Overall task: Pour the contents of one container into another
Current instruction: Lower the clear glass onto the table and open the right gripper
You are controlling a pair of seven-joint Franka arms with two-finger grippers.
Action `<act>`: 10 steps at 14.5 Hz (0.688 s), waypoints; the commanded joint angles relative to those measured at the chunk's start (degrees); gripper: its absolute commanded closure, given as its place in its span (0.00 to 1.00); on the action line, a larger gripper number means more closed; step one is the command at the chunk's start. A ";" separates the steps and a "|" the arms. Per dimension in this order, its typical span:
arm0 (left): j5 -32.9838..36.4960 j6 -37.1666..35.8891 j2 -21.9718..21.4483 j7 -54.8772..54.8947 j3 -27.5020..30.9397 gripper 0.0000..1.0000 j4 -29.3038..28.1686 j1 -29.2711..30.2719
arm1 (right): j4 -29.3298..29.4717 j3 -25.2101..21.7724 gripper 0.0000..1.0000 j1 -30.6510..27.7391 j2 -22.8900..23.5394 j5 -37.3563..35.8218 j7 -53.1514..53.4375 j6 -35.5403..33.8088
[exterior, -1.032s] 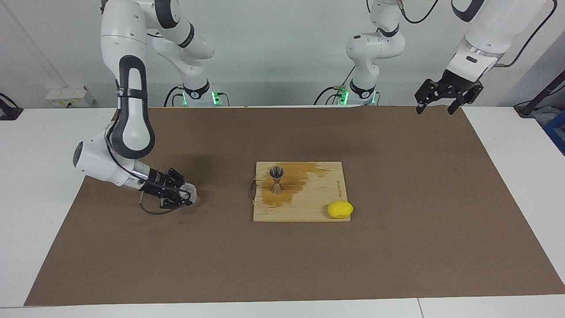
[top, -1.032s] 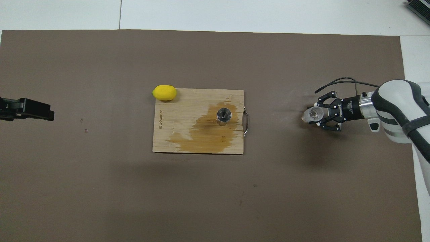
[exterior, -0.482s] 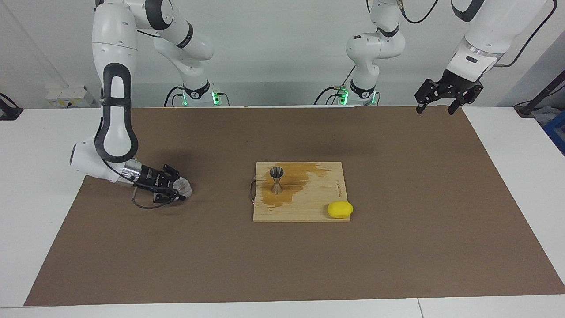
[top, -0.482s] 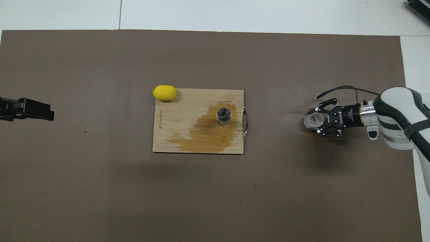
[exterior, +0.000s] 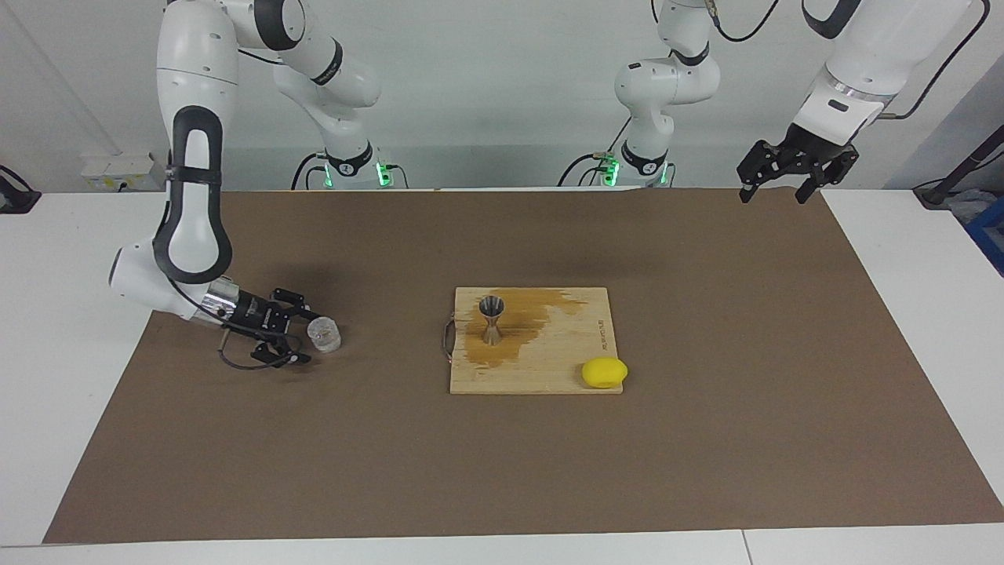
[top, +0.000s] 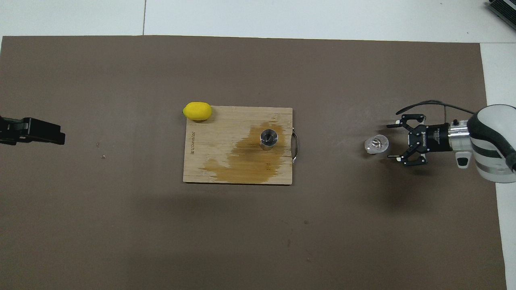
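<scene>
The clear glass tumbler [exterior: 324,333] stands upright on the brown mat toward the right arm's end of the table; it also shows in the overhead view [top: 376,143]. My right gripper [exterior: 300,337] is open and empty, low over the mat just beside the tumbler and apart from it; it also shows in the overhead view [top: 390,141]. The silver jigger [exterior: 492,320] stands upright on the wooden board [exterior: 565,365], seen from above as a round cup [top: 268,139]. My left gripper [exterior: 773,187] is open and waits raised over the mat's edge at the left arm's end.
A yellow lemon [exterior: 604,373] lies at the board's corner farther from the robots, toward the left arm's end [top: 197,111]. A brown wet stain [top: 246,161] covers the board around the jigger. A metal handle [top: 295,146] sticks out of the board's edge.
My right gripper has opened, let go of the tumbler and drawn back toward the right arm's end. The tumbler now stands free on the mat. The left arm has not moved.
</scene>
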 commanded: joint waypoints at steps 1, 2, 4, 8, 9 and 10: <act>0.99 0.90 -0.56 0.32 -0.40 0.00 -0.97 0.63 | -1.53 0.36 0.00 -0.81 -4.83 -5.52 -3.07 0.99; 0.99 0.99 -0.56 0.32 -0.31 0.00 -0.97 0.63 | -1.26 0.44 0.00 -0.02 -6.24 -9.20 -3.33 0.99; 0.99 0.99 -0.56 0.32 -0.40 0.00 -0.97 0.63 | 0.05 0.62 0.00 3.92 -8.09 -19.12 -4.82 0.91; 0.99 0.90 -0.56 0.32 -0.40 0.00 -0.97 0.63 | 1.20 0.80 0.00 10.35 -10.64 -32.69 -9.13 0.56; 0.99 0.99 -0.56 0.32 -0.40 0.00 -0.97 0.63 | 1.20 0.97 0.00 10.71 -11.08 -34.36 -10.09 0.55; 0.99 0.99 -0.56 0.32 -0.40 0.00 -0.97 0.63 | 1.20 1.06 0.00 12.37 -11.43 -36.38 -12.28 0.55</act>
